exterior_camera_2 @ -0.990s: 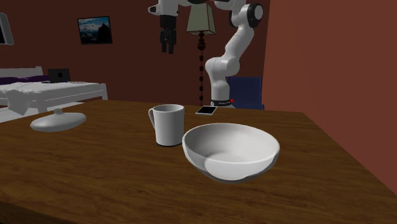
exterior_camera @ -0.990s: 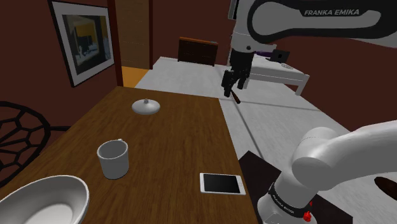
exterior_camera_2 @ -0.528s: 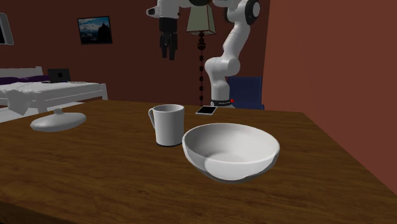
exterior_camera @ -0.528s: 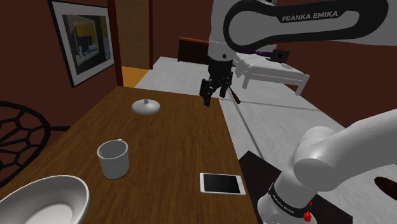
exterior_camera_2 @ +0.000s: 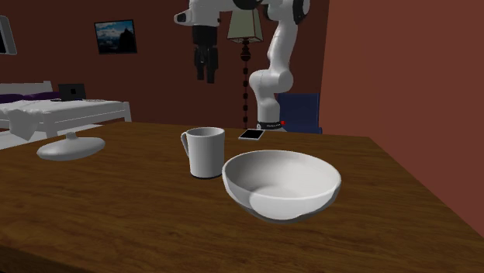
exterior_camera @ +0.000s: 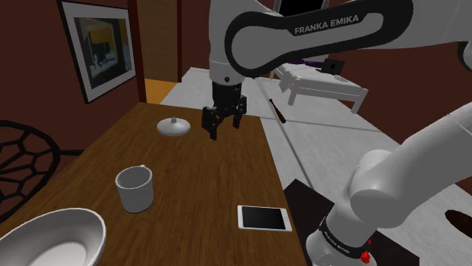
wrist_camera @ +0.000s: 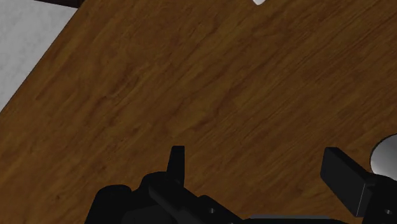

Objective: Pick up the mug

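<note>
A: Where is the mug logged?

B: The mug (exterior_camera: 135,187) is noted upright on the table (exterior_camera: 204,174), just beyond the bowl (exterior_camera: 53,234), untouched.

A: And the gripper?

B: The gripper (exterior_camera: 223,127) is recorded farther off, raised, beside the lid (exterior_camera: 173,126), fingers apart and empty. It is best brought nearer and toward the shoulder view's left, centred over one wall of the mug, lowered, then closed.

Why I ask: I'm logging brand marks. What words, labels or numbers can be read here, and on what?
"FRANKA EMIKA": white letters on the arm's dark upper link.
Lettering on the dark ring at the arm's base: too small to read.
Mug, tablet, framed picture: no text seen.
</note>
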Tool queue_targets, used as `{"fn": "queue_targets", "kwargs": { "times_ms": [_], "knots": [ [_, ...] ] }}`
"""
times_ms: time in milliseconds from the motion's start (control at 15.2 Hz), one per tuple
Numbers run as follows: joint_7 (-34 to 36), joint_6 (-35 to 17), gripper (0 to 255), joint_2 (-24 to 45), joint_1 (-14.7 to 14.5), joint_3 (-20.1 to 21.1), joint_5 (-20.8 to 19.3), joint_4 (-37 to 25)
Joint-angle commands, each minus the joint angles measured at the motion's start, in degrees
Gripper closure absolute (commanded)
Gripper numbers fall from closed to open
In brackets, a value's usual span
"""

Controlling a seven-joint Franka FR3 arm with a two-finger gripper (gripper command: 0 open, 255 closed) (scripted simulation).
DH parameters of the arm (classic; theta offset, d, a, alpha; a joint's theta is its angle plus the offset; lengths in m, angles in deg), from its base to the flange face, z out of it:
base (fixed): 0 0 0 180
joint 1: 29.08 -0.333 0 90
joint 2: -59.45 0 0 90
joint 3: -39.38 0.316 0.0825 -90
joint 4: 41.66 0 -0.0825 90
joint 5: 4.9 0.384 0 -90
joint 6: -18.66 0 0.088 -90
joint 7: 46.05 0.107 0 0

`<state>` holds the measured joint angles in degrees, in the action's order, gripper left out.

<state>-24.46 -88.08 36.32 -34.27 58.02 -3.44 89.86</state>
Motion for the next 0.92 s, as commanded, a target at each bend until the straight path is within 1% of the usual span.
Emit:
{"fn": "queue_targets", "kwargs": {
  "times_ms": [0,396,660,858],
  "knots": [
    [2.8,-1.1,0,3.4,-0.5,2.0,0.1,-2.0],
    [11.2,-3.7,0,15.1,-1.6,7.4,-1.9,-9.8],
    [17.1,-4.4,0,23.7,-3.1,10.1,-5.0,-16.3],
    [21.4,-4.2,0,30.5,-4.9,11.3,-7.9,-22.0]
  ]
}}
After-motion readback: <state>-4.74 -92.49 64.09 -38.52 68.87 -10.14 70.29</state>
